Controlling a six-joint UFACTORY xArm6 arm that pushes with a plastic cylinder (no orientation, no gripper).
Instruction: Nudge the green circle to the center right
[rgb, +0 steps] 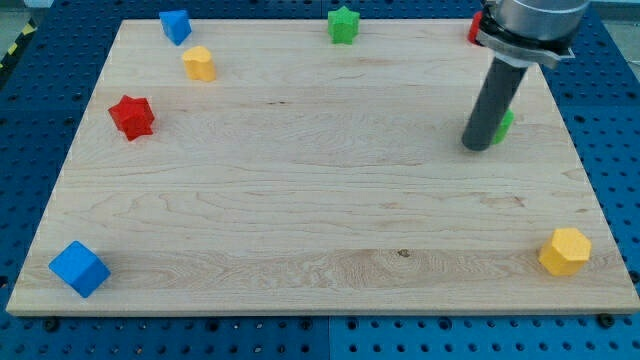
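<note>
Far from me sits the blue cube (78, 268); nearer, my tip (477, 146) touches the green circle (505, 124), already around center right. No fingers, just a rod; maybe tiny nudge left.

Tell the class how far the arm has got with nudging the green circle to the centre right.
Mostly done: the green circle already lies at the board's right side, about mid-height, largely hidden behind the rod. In hand: my tip sits right against its left edge. Left: at most a small final nudge; whether any is needed cannot be told.
</note>
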